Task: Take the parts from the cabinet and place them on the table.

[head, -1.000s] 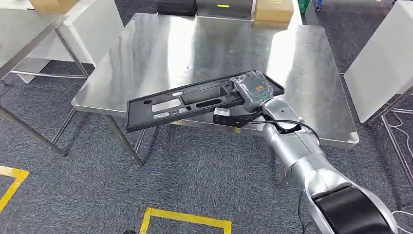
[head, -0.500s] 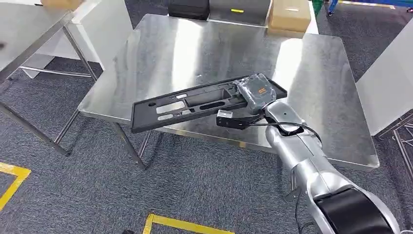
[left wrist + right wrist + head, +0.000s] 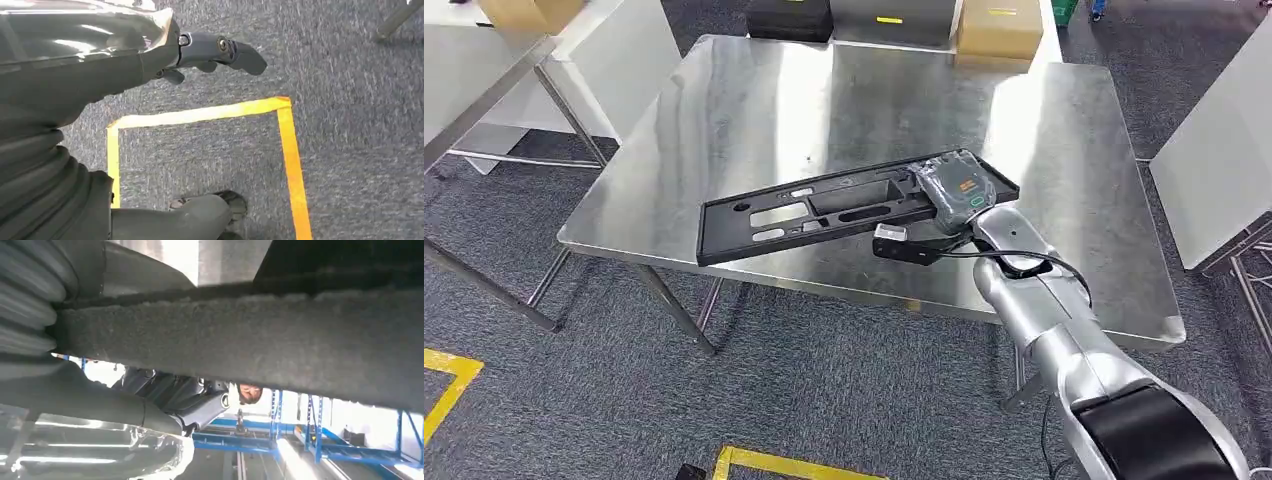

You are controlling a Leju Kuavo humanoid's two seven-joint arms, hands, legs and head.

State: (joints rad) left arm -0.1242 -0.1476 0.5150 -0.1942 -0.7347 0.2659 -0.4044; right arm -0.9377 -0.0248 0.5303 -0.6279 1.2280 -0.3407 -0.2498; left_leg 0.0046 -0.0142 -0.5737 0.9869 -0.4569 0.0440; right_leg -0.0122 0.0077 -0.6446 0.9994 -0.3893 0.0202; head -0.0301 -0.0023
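The shiny steel table (image 3: 754, 110) stood in front. Over its near edge hung a long black plastic panel (image 3: 824, 210), stiff and likely light. The right hand (image 3: 956, 192) gripped its right end, so it may tip. The left hand (image 3: 215, 50) hung empty, fingers (image 3: 245, 56) loosely apart.

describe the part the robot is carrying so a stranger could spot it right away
Find the square steel table in the middle of the head view. Over its near edge is a long, flat black plastic panel with rectangular cut-outs, gripped at its right end by the right robot hand. It is the only black thing over the bare steel top.
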